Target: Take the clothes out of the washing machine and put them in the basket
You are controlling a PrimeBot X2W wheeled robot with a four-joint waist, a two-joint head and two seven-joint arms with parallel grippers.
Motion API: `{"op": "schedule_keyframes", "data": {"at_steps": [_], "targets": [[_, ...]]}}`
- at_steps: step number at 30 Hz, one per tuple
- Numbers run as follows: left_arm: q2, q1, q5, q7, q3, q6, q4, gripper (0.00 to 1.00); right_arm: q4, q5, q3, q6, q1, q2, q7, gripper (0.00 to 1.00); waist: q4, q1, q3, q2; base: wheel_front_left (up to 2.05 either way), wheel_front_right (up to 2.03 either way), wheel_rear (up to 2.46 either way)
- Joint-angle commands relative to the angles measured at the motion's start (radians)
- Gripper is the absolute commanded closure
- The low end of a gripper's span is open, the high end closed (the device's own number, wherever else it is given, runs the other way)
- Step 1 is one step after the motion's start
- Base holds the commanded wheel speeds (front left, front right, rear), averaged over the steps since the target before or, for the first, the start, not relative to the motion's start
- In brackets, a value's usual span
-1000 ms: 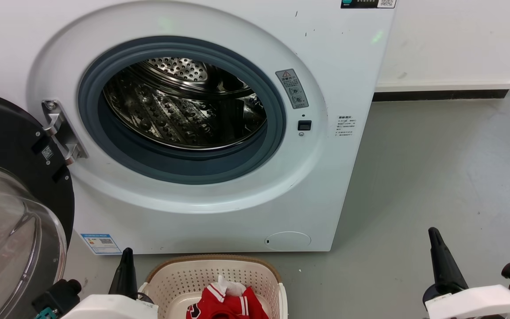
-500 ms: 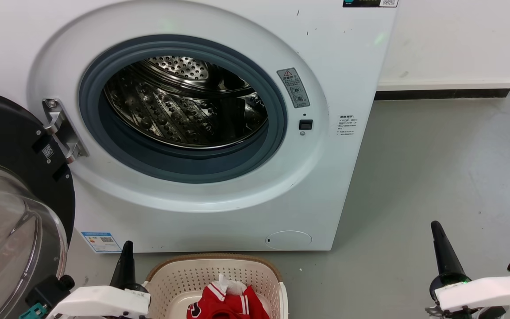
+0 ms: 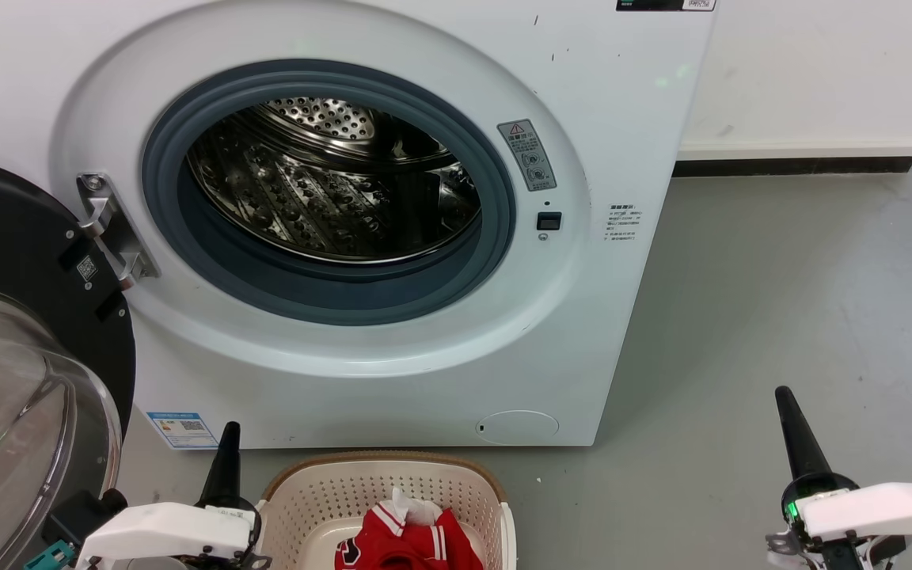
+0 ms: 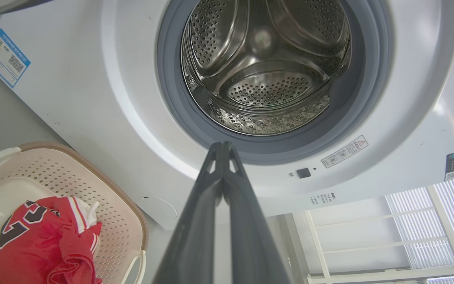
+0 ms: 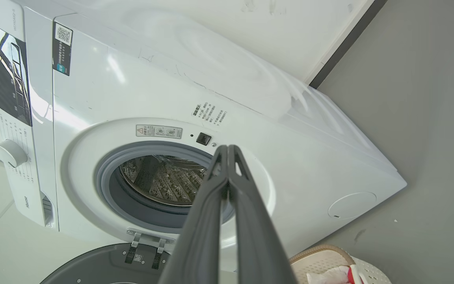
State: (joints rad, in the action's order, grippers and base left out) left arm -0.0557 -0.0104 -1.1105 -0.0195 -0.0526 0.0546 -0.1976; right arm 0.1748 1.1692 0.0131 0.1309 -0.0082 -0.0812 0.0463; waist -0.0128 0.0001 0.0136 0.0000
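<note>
Red fabric clothes with white trim (image 3: pixel 404 542) are lying bunched in the low cream plastic basket with perforated sides and a brown woven-look rim (image 3: pixel 321 483). That basket is sitting on the grey floor (image 3: pixel 780 277) at 6 o'clock of the head view, just in front of the large white front-loading washing machine (image 3: pixel 630 119). The machine's black-rimmed glass door (image 3: pixel 20 340) is hanging wide open at 8 o'clock. At 11 o'clock the perforated steel drum (image 3: pixel 329 190) is showing bare metal wherever the cameras are reaching into it, and the left wrist view is looking straight at its back wall and paddles with no fabric there.

The left gripper (image 3: pixel 229 434) is hovering at 7 o'clock, just beside the basket's left edge, its two long dark fingers pressed together and gripping nothing. The right gripper (image 3: pixel 784 400), at 4 o'clock and well apart from both basket and machine, is likewise closed tip to tip and empty.

By my judgement the unloading is looking finished or nearly so, and the step in hand is confirming that. The drum's lowest front, behind the round grey rubber seal (image 3: pixel 329 297), is partly hidden, so that pocket is worth checking first. If a piece is hiding there, the left arm is better placed. It would need to part its fingers before entering, clear the seal lip and avoid nudging the basket.
</note>
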Motion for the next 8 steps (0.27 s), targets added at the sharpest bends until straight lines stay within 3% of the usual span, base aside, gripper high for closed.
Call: {"op": "schedule_keyframes", "data": {"at_steps": [1,8], "targets": [[-0.005,-0.027,-0.022,0.007,-0.006,0.008,0.005,1.0,-0.002,0.023,0.003,0.0,-0.029,-0.006,-0.005,1.0,0.0,-0.0001,0.0,0.0,0.0,0.0,0.0],[-0.005,-0.038,-0.096,0.024,-0.012,0.019,-0.004,1.0,0.008,0.092,0.011,0.0,-0.041,-0.005,-0.022,1.0,0.002,-0.0001,-0.002,0.0,0.0,0.0,0.0]]}}
